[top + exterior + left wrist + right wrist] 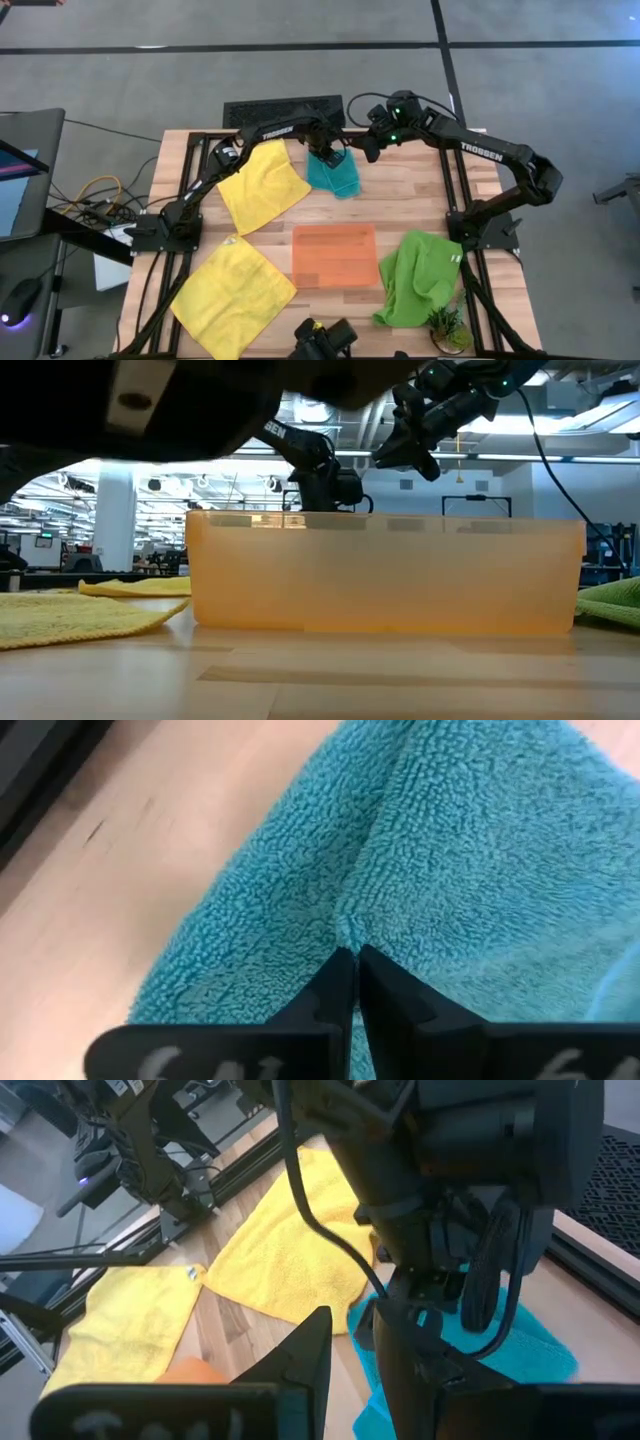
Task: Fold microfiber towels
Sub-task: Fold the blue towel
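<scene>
The teal towel [338,178] lies bunched on the wood at the table's far middle, and my left gripper [352,955] stands over it, shut on its pile. A yellow towel [262,186] is spread beside it toward the left. A second yellow towel [232,296] lies flat at the near left. The lime green towel [420,276] lies crumpled at the near right. My right gripper [345,1350] hovers open above the table, just right of the left gripper, with nothing between its fingers. My left gripper pinches a raised ridge of the teal towel [346,925] between its two fingertips [325,988]. The fingers come from above, pointing steeply down. A crease runs away from the pinch, and the rest of the towel lies on the table. How many layers it holds cannot be told.
A translucent orange bin [335,255] sits at the table's near middle, between the near yellow towel and the green one. A small potted plant [447,326] stands at the near right corner. Black frame rails [205,150] edge the table on both sides.
</scene>
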Available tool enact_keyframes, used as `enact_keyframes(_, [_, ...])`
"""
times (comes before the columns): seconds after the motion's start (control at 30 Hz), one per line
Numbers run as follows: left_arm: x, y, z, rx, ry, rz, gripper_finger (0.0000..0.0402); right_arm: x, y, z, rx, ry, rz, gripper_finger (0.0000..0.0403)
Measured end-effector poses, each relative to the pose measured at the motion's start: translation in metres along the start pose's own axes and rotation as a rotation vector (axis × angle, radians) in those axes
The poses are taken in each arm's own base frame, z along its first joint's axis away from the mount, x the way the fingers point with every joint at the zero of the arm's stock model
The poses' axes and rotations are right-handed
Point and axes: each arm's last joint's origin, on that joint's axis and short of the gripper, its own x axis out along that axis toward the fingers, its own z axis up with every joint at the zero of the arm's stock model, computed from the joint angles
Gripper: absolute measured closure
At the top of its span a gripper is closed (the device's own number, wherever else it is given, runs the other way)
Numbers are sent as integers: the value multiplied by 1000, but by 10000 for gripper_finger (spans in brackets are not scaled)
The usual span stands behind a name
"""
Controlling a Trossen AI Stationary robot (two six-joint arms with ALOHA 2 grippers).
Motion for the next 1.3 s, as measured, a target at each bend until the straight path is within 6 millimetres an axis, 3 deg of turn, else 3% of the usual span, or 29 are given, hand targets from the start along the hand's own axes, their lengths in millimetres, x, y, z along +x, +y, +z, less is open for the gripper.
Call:
enact_keyframes(0.27, [-24,3,5,68,-7,-10,400,0,0,0,0,0,0,300])
enact_keyframes(0.7, [-29,19,-4,145,88,90,401,0,0,0,0,0,0,300])
enact_keyframes(1.3, [-37,19,-5,176,85,117,401,0,0,0,0,0,0,300])
